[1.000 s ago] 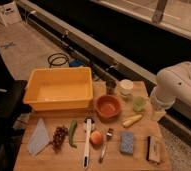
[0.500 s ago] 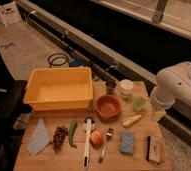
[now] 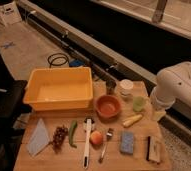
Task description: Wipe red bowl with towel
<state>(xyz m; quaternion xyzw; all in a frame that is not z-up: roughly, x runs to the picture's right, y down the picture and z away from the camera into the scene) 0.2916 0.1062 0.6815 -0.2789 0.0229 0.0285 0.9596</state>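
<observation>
The red bowl (image 3: 109, 106) stands upright on the wooden table (image 3: 139, 161), near its middle, just right of the yellow bin. The towel (image 3: 39, 136), a pale blue-grey folded cloth, lies flat at the table's front left. My white arm (image 3: 176, 90) hangs folded beside the table's right edge, level with the bowl and well clear of it. My gripper shows at the arm's end, part open. Nothing touches the bowl or the towel.
A large yellow bin (image 3: 59, 90) fills the back left. Around the bowl are a dark can (image 3: 110, 87), a white cup (image 3: 126, 88), a green cup (image 3: 138, 103) and a banana (image 3: 132, 120). In front lie grapes (image 3: 59, 136), a green pepper (image 3: 72, 132), a white-handled tool (image 3: 87, 142), a peach (image 3: 96, 138), a fork (image 3: 107, 142), a blue sponge (image 3: 127, 142) and a brush (image 3: 153, 149).
</observation>
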